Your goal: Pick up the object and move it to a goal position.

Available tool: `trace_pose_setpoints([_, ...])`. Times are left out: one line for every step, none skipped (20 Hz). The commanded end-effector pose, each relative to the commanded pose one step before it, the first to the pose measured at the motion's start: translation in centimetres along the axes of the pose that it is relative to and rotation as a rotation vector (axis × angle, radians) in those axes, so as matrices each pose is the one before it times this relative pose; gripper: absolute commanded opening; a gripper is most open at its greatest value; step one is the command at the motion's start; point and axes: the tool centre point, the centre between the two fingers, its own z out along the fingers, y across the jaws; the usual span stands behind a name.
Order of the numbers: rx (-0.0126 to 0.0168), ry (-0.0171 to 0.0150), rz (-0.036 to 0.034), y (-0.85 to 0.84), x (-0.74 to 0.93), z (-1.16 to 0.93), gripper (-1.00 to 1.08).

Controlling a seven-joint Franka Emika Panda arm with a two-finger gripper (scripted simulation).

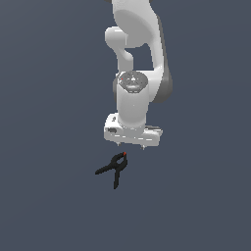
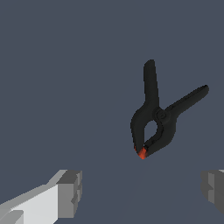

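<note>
The object (image 1: 115,168) is a small black spring clamp lying flat on the dark grey floor, its two handles splayed away from the arm and its red tip pointing toward it. In the wrist view the object (image 2: 158,114) lies beyond the fingers, nearer one of them, red tip closest. My gripper (image 1: 131,146) hangs just above and behind the clamp, open, with nothing between its short fingertips. In the wrist view the gripper (image 2: 142,190) shows two grey fingers (image 2: 70,192) set far apart.
A plain dark grey floor (image 1: 49,196) runs all around the clamp. The white arm (image 1: 135,59) rises behind the gripper. No other objects show.
</note>
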Motion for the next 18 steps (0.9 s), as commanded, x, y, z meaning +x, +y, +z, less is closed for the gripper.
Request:
trace_pose_setpoints([-0.00234,-0.00661,0.0816,1.059,0.927,1.436,1.0])
trace_pose_setpoints([-0.00135,-0.00256,0.03601,0.435,0.437,0.639,1.0])
trace_pose_setpoints([-0.00154,-0.00235,0.03469,0.411,0.427,0.625,1.0])
trace_pose_setpoints([-0.00166,-0.00211,0.03268,0.38,0.407,0.596,1.0])
trace_pose_setpoints([-0.00173,-0.00188,0.03069,0.351,0.387,0.566,1.0])
trace_pose_setpoints([-0.00178,-0.00166,0.02872,0.322,0.365,0.536,1.0])
trace_pose_setpoints([-0.00178,-0.00146,0.02676,0.295,0.343,0.505,1.0])
trace_pose_setpoints([-0.00176,-0.00127,0.02483,0.269,0.321,0.473,1.0])
trace_pose_setpoints([-0.00172,-0.0011,0.02292,0.245,0.298,0.44,1.0])
trace_pose_setpoints([-0.00165,-0.00095,0.02101,0.221,0.275,0.407,1.0])
trace_pose_setpoints([-0.00156,-0.00081,0.01912,0.198,0.251,0.373,1.0])
trace_pose_setpoints([-0.00146,-0.00068,0.01726,0.177,0.228,0.339,1.0])
trace_pose_setpoints([-0.00134,-0.00057,0.0154,0.155,0.204,0.304,1.0])
trace_pose_setpoints([-0.00121,-0.00048,0.01356,0.135,0.18,0.269,1.0])
trace_pose_setpoints([-0.00106,-0.00039,0.01174,0.116,0.157,0.234,1.0])
trace_pose_setpoints([-0.00091,-0.00031,0.0099,0.097,0.132,0.199,1.0])
trace_pose_setpoints([-0.00076,-0.00024,0.00809,0.078,0.108,0.163,1.0])
trace_pose_setpoints([-0.00059,-0.00018,0.0063,0.061,0.085,0.127,1.0])
